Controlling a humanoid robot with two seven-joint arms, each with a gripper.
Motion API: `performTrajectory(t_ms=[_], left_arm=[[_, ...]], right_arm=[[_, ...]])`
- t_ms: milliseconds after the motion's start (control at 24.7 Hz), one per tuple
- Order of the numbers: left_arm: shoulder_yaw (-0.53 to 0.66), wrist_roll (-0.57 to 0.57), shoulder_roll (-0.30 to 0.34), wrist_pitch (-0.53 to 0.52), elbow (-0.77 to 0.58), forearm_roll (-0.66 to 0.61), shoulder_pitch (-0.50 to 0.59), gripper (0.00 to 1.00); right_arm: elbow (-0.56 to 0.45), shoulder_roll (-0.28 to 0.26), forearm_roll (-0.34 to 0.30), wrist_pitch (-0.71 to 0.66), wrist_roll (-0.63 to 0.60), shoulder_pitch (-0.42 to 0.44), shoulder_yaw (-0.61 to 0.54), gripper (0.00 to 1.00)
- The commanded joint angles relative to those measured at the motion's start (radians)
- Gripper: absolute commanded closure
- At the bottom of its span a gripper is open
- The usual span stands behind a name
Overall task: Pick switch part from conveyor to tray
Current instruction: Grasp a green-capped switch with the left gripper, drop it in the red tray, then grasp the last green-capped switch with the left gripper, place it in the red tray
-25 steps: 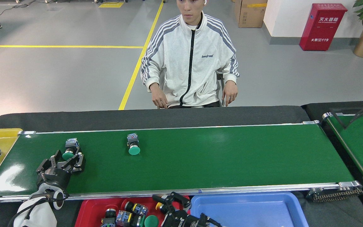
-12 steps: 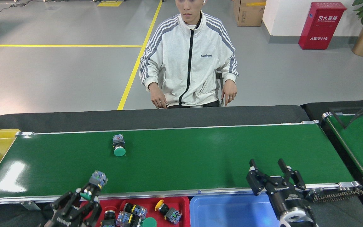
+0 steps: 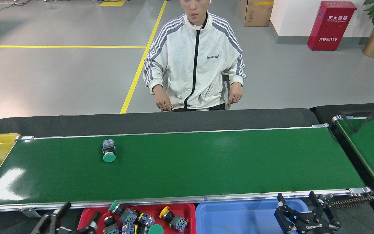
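The conveyor [image 3: 187, 162] belt is smooth green, glossy enough to glare beyond the left end effector [image 3: 65, 217], with bright silver metal rails. The red tray [image 3: 192, 211] and blue tray [image 3: 239, 216] between the end effectors look like shiny plastic. The right end effector [image 3: 300, 208] is matt black. The desk [image 3: 161, 120] is covered in dull black cloth.

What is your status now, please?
Left gripper open, empty, beside red tray. Right gripper open over blue tray. One switch on conveyor. Nothing in the way.
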Motion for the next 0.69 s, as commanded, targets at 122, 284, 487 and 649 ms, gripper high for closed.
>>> performTrajectory(t_ms=[122,284,487,649], left_arm=[[0.052,0.003,0.028,0.035,0.007,0.003,0.005,0.0],[0.035,0.0,0.042,0.035,0.018,-0.006,-0.035,0.0],[-0.058,-0.017,0.08,0.084,0.182,-0.107,-0.263,0.0],[-0.107,-0.015,0.083,0.159,0.392,-0.203,-0.454,0.0]], right_arm=[[-0.02,-0.055,-0.091,-0.062,-0.027,-0.005,-0.018,0.0],[-0.018,-0.056,-0.094,-0.062,-0.028,-0.015,-0.041,0.0],[-0.018,-0.056,-0.094,-0.064,-0.027,-0.015,-0.047,0.0],[-0.018,-0.058,-0.094,-0.064,-0.027,-0.015,-0.066,0.0]])
